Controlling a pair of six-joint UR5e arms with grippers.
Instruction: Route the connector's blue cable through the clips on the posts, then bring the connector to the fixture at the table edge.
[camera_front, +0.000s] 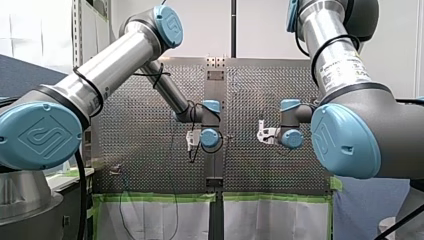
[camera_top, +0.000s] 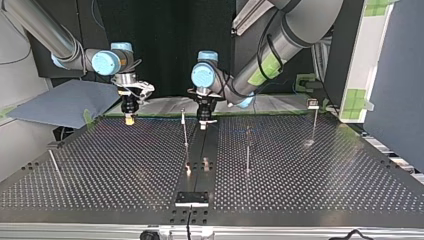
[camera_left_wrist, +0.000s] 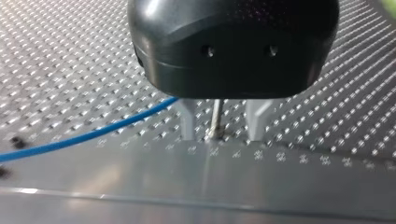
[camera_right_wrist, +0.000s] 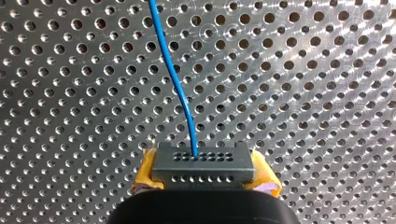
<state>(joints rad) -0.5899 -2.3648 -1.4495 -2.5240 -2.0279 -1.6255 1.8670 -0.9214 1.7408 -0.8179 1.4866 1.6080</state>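
My right gripper (camera_right_wrist: 204, 173) is shut on the grey connector (camera_right_wrist: 203, 161), which sits between its yellow pads (camera_right_wrist: 145, 171). The blue cable (camera_right_wrist: 172, 70) runs from the connector out over the perforated table. In the left wrist view the blue cable (camera_left_wrist: 88, 136) passes beside one metal finger (camera_left_wrist: 187, 122) of my left gripper (camera_left_wrist: 220, 136). That gripper is open, with a thin post (camera_left_wrist: 216, 116) standing between its fingers, just above the table. In the top view my left gripper (camera_top: 202, 122) hangs by a post (camera_top: 185, 132) and my right gripper (camera_top: 129, 118) is off to its left.
More posts stand on the table: one near the middle (camera_top: 247, 150), one at the far right (camera_top: 314, 119), and a leaning one at the left (camera_top: 55, 165). A dark fixture plate (camera_top: 191, 198) sits at the near table edge. A blue-grey sheet (camera_top: 65, 102) lies beyond the table's left corner.
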